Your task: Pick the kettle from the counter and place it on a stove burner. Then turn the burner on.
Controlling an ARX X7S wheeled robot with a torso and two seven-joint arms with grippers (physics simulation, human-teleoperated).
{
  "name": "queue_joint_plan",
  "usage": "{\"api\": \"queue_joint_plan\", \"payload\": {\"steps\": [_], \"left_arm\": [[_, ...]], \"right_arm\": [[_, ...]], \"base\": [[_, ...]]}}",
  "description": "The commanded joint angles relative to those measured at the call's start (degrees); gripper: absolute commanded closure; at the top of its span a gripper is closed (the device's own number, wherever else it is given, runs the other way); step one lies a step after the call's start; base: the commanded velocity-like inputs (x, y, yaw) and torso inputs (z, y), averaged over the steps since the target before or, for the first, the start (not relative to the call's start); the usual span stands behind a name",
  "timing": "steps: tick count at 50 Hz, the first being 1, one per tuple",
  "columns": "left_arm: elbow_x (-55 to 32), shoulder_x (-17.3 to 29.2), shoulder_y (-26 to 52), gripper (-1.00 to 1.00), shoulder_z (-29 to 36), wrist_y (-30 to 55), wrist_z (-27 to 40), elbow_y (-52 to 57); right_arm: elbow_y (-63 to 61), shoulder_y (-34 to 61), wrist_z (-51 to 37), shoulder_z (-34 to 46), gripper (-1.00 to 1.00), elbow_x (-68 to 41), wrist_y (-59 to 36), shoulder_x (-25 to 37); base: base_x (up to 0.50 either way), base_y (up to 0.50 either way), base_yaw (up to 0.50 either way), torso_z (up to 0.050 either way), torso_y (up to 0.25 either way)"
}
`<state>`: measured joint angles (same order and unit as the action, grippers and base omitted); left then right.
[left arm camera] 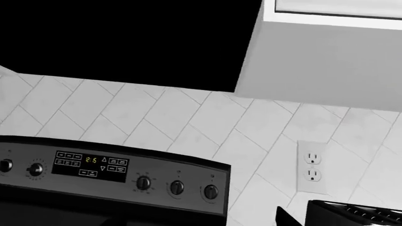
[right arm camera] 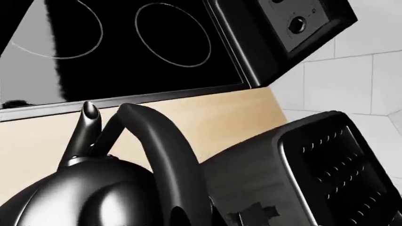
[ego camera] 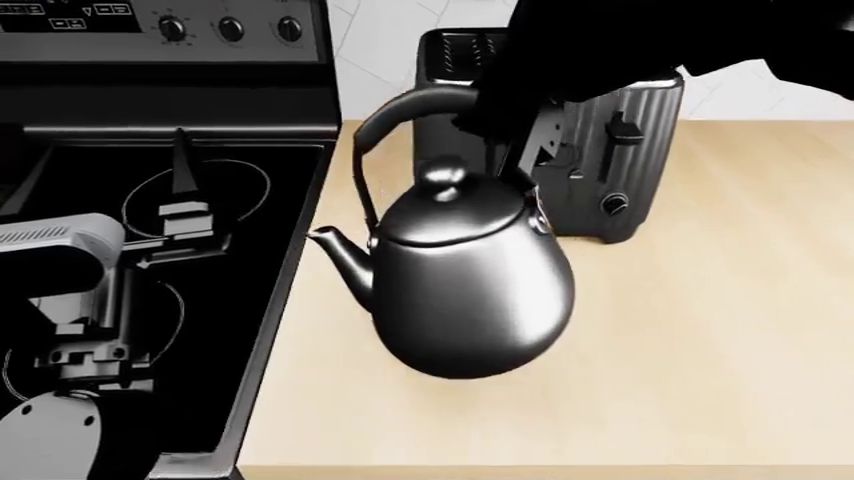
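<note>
The dark-chrome kettle [ego camera: 467, 290] hangs in the air above the beige counter [ego camera: 707, 340], just right of the cooktop, with its spout toward the stove. My right gripper [ego camera: 501, 125] is shut on the top of its arched black handle [right arm camera: 163, 155]. In the right wrist view the kettle body [right arm camera: 82, 197] fills the lower part, and a small stove burner ring [right arm camera: 172, 35] shows on the black glass beyond. My left gripper [ego camera: 180, 165] hovers over the cooktop, fingers apart and empty, next to a burner ring [ego camera: 260, 190].
The ribbed black toaster [ego camera: 627, 150] stands on the counter right behind the kettle and also shows in the right wrist view [right arm camera: 339, 169]. The stove's back panel carries the knobs [left arm camera: 177, 187] and a display. A larger ring [right arm camera: 56, 33] lies beside the small one.
</note>
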<state>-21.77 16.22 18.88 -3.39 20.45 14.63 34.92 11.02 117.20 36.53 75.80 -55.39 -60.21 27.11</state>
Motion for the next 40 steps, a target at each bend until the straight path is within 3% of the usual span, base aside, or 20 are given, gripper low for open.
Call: {"api": "queue_joint_plan", "payload": {"steps": [1,40], "left_arm": [[-0.29,0.38,0.04,-1.0,-0.45,-0.02,0.57,0.32],[-1.31,1.09,-0.47,-1.0,-0.38,-0.47,1.51,0.95]], "right_arm": [[-0.46,1.2,-1.41,-1.93,1.0,2.29,2.34,0.29],[-3.46,2.32,-1.67,-1.23,1.0,3.36,1.18,0.73]], "base": [[0.12,0.5,0.0,0.0,0.0],[0.01,0.5,0.0,0.001,0.002]]}}
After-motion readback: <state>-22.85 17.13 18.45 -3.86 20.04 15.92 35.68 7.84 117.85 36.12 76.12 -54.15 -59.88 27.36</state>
